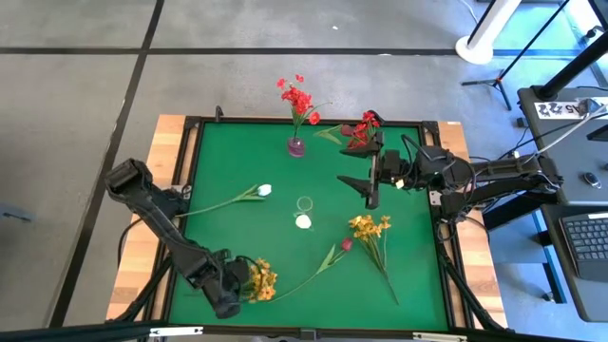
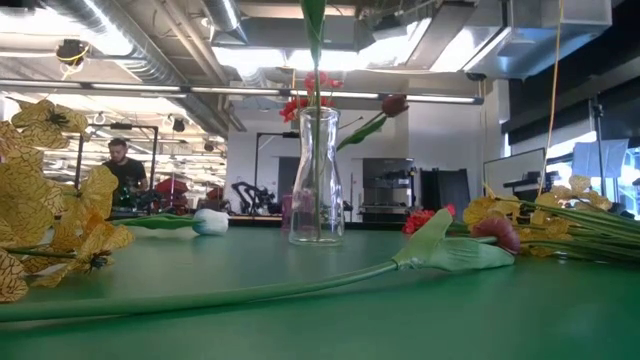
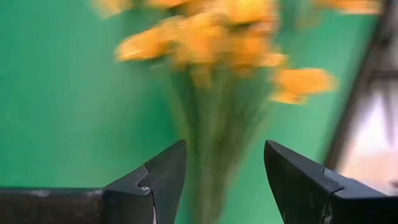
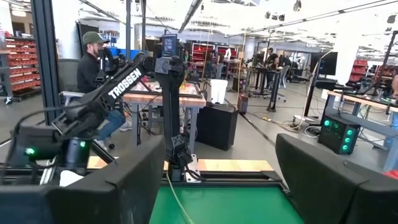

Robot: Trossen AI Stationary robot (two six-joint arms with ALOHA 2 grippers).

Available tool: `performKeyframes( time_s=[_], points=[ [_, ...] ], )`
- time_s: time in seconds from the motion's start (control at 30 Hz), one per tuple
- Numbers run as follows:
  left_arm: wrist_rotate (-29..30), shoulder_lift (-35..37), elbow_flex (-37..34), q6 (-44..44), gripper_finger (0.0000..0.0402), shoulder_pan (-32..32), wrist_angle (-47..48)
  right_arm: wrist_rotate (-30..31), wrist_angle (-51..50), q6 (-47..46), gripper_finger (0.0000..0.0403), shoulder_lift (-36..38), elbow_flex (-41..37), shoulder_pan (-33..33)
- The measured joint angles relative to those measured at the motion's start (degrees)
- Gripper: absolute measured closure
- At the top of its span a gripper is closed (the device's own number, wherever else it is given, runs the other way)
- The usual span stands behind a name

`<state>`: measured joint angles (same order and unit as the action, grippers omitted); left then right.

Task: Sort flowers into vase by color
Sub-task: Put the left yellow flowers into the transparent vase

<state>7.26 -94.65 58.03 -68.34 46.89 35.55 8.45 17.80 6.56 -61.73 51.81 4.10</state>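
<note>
A yellow-orange spray (image 1: 262, 279) with a thin green stalk lies at the green surface's (image 1: 228, 237) near-left corner. The left end effector (image 3: 225, 180), fingers apart, straddles its stalk. The right end effector (image 1: 371, 179) hangs mid-surface, open.

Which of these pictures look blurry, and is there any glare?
Left wrist view: the yellow flowers ahead of the open left gripper are smeared. Low view: the nearest yellow blossoms are soft, and ceiling lights glare behind the glass vase. High view: evenly lit.
</note>
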Motion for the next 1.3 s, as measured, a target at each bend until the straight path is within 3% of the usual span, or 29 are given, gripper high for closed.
performKeyframes(
  time_s=[0.27, 0.47, 0.6, 0.77, 0.83, 0.97, 1.13, 1.23, 1.3],
  points=[
    [-5.4, 0.0, -8.5, -5.8, 0.0194, 0.4, -13.0, 0.1, 0.0, 1.1, 0.0100, 0.0, 0.0, 0.0],
    [-5.5, 0.3, -11.5, -4.5, 0.0203, -0.1, -14.7, 3.3, 0.0, 1.1, 0.0100, 0.0, 0.0, 0.0],
    [-5.1, 0.3, -11.7, -3.3, 0.0256, -0.8, -14.0, 4.5, 0.1, 1.1, 0.0100, 0.0, 0.0, 0.0],
    [-6.8, 0.5, -11.7, -3.1, 0.0375, -3.4, -12.2, 4.5, 0.1, 1.2, 0.0100, 0.0, 0.0, 0.0],
    [-6.4, 1.3, -10.8, -2.6, 0.0386, -5.1, -8.6, 4.5, 0.4, 1.2, 0.0100, 0.0, 0.0, 0.0],
    [2.0, 6.4, -5.8, 1.6, 0.0390, -7.1, 2.6, 4.5, 0.0, 1.7, 0.0100, 1.1, -0.1, 0.0],
    [20.0, 16.7, 1.7, 2.9, 0.0395, -6.9, 21.5, 5.1, -1.5, 1.9, 0.0100, 4.4, -0.1, 0.0],
    [34.4, 25.6, 3.8, 5.6, 0.0395, -6.4, 20.9, 5.1, -3.5, 1.9, 0.0100, 6.1, -0.1, 0.0],
    [43.0, 30.6, 3.6, 12.7, 0.0395, -6.0, 15.0, 5.1, -3.6, 1.8, 0.0100, 6.4, -0.1, 0.0]
  ],
)
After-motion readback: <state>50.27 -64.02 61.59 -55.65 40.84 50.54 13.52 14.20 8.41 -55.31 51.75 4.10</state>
